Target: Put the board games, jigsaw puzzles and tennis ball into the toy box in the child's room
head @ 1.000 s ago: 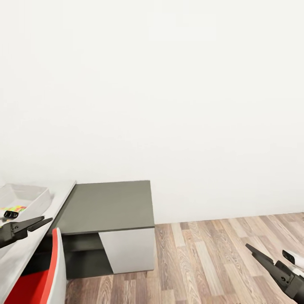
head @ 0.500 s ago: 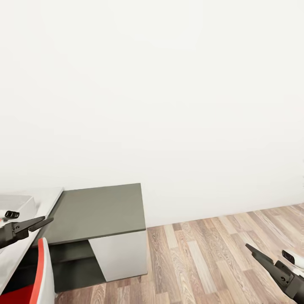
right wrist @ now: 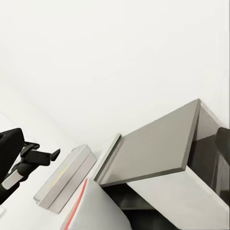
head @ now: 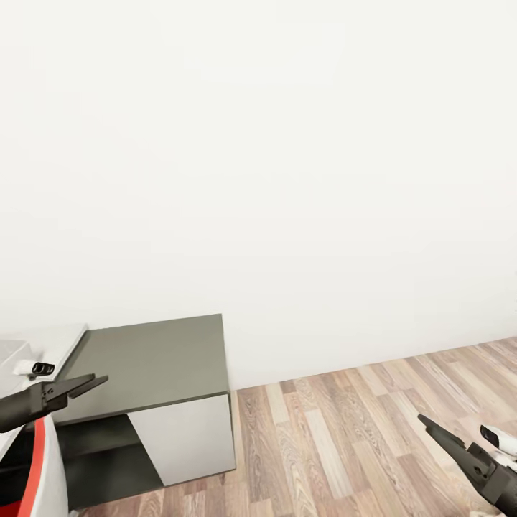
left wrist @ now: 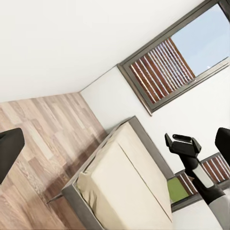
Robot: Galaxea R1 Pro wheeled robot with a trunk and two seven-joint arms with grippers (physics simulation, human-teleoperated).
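Claws first: the left claw (head: 97, 380), at 8 o'clock in the head view, and the right claw (head: 425, 420), at 4 o'clock, both hang free with nothing between them; each wrist view shows its own fingers spread to the picture's edges, so I judge both wide apart. The toy box (right wrist: 67, 177) sits on the pale worktop (right wrist: 109, 154) beside the dark lower section, a thin streak of colour at its rim; what lies inside is hidden by its wall. The bed (left wrist: 124, 187) appears in the left wrist view under a slatted window (left wrist: 177, 60), its mattress plain cream where it shows, the rest cut off by the frame. The board games, I judge, are light, stiff and slick cardboard: pinch a long edge, pressing slightly into the soft mattress. A red chair (head: 39, 467) at 7 o'clock crowds the worktop
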